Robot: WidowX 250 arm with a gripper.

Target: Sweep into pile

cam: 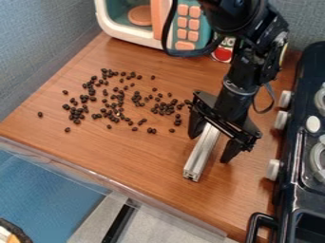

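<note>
Operator: State the position and orientation of the metal bar (202, 154).
Technician: The bar is located right of centre, in the lower half of the frame. Its long axis runs at a steep slant, from beneath the end effector (210, 148) down and slightly left. The square-cut end points toward the lower edge of the frame.

Operator: Condition of the end effector?
Technician: Released. The two fingers are spread, one on each side of the bar, and point downward. Whether either finger touches the bar, I cannot tell.

Operator: Position of the dark beans (66, 107)?
Technician: Scattered on the worktop (139, 159), left of the end effector, from the left part of the frame to the centre. They lie singly and in small clusters. The scatter's long axis runs roughly left to right. The rightmost beans lie near the left-hand finger in the frame.

Operator: Adjacent equipment?
Technician: Toy microwave (156, 21), upper left to top centre; toy stove (287, 190), right edge, knobs facing the worktop.
</note>
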